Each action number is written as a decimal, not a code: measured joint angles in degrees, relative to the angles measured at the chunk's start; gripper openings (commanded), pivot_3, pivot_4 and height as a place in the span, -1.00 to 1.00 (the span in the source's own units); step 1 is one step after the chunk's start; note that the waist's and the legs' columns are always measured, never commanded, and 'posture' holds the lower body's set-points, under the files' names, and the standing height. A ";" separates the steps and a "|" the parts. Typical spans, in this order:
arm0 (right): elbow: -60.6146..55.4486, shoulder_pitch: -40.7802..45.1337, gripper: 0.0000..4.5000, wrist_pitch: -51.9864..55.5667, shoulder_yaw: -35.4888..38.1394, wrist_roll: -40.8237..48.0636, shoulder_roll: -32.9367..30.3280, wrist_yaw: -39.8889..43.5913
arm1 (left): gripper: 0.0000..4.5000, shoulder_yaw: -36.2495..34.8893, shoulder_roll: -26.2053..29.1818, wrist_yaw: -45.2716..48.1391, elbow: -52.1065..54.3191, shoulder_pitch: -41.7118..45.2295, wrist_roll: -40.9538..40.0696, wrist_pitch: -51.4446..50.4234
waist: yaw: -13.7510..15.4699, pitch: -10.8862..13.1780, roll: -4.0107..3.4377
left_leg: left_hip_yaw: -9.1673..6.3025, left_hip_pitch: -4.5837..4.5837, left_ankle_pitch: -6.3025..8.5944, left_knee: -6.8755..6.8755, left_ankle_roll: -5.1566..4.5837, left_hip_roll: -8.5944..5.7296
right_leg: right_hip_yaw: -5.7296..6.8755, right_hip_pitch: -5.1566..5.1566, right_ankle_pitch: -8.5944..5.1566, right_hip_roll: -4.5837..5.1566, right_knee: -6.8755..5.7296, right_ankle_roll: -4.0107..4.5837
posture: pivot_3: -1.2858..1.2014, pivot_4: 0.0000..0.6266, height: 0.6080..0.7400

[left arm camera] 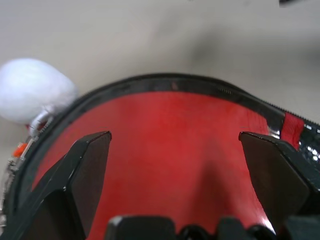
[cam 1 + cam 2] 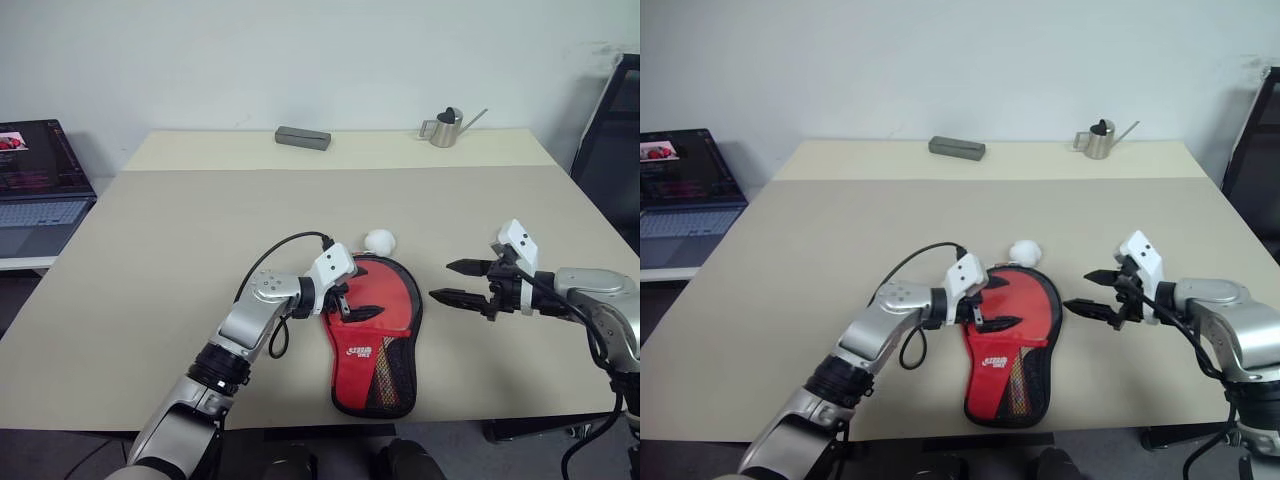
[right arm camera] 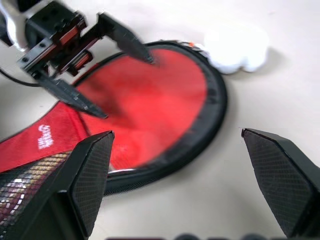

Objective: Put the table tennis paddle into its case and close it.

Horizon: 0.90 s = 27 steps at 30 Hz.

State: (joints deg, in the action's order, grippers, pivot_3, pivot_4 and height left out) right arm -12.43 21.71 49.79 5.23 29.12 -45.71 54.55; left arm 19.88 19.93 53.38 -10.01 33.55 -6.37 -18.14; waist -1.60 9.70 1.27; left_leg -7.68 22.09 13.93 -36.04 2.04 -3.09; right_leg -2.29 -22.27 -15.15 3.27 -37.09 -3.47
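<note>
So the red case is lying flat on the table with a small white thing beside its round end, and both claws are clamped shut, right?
Not quite. Both claws are wide open: the left claw hovers over the red case, the right claw beside it, as the left eye view shows. The rest is right.

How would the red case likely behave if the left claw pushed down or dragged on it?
The case lies flat on the table, so it should slide rather than roll or tip. Its fabric face and mesh pocket suggest some give under pressure. The white pom-pom at its zip end would probably trail along.
</note>
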 measured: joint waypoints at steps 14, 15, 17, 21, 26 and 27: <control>4.17 10.66 1.00 4.24 0.24 1.80 6.16 -8.26 | 0.98 -1.83 -4.04 -1.22 -4.33 -2.68 0.07 2.98 | 0.04 -0.03 -0.05 | 0.00 -0.09 -0.01 -0.03 0.00 0.02 | 0.00 0.08 0.02 0.01 -0.04 -0.01 | 0.03 -0.52 1.00; 5.53 12.33 1.00 5.01 0.24 1.88 7.55 -9.32 | 0.98 -1.89 -4.01 -1.30 -4.30 -2.90 0.07 3.24 | 0.05 -0.03 -0.06 | -0.01 -0.10 -0.01 -0.02 0.00 0.02 | -0.01 0.08 0.02 0.01 -0.05 -0.01 | 0.03 -0.52 1.00; 8.05 15.42 1.00 6.41 0.23 1.99 9.97 -11.02 | 0.98 -1.97 -4.09 -1.40 -4.32 -2.97 0.08 3.44 | 0.05 -0.05 -0.08 | -0.01 -0.10 -0.01 -0.02 0.00 0.00 | -0.04 0.07 0.02 0.02 -0.06 -0.01 | 0.03 -0.52 1.00; 11.24 18.58 1.00 5.56 -1.09 1.16 12.49 -12.14 | 0.98 -1.92 -4.48 -1.47 -4.29 -3.13 0.12 3.54 | 0.05 -0.05 -0.09 | -0.02 -0.10 -0.01 -0.02 0.00 -0.01 | -0.02 0.07 0.03 0.02 -0.05 -0.01 | 0.03 -0.52 1.00; 18.76 24.24 1.00 2.72 -4.14 -1.61 16.09 -13.35 | 0.98 -1.96 -4.42 -1.50 -4.05 -3.50 0.34 3.60 | -0.05 -0.08 -0.15 | 0.01 -0.13 -0.01 -0.02 -0.01 -0.06 | -0.05 0.05 0.03 0.02 -0.11 -0.01 | 0.03 -0.52 1.00; 20.88 25.51 1.00 1.59 -4.63 -2.64 17.02 -13.62 | 0.98 -1.96 -4.48 -1.51 -4.05 -3.47 0.45 3.61 | -0.07 -0.09 -0.17 | 0.01 -0.14 -0.01 -0.02 -0.01 -0.09 | -0.05 0.05 0.03 0.02 -0.11 0.00 | 0.03 -0.52 1.00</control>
State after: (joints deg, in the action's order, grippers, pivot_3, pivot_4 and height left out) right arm 8.45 47.22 51.38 0.60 26.48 -28.68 40.93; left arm 17.93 15.45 51.87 -14.05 30.08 -5.92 -14.53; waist -1.67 9.61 1.11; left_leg -7.68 21.95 13.92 -36.06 2.03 -3.18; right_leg -2.34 -22.22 -15.12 3.29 -37.20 -3.47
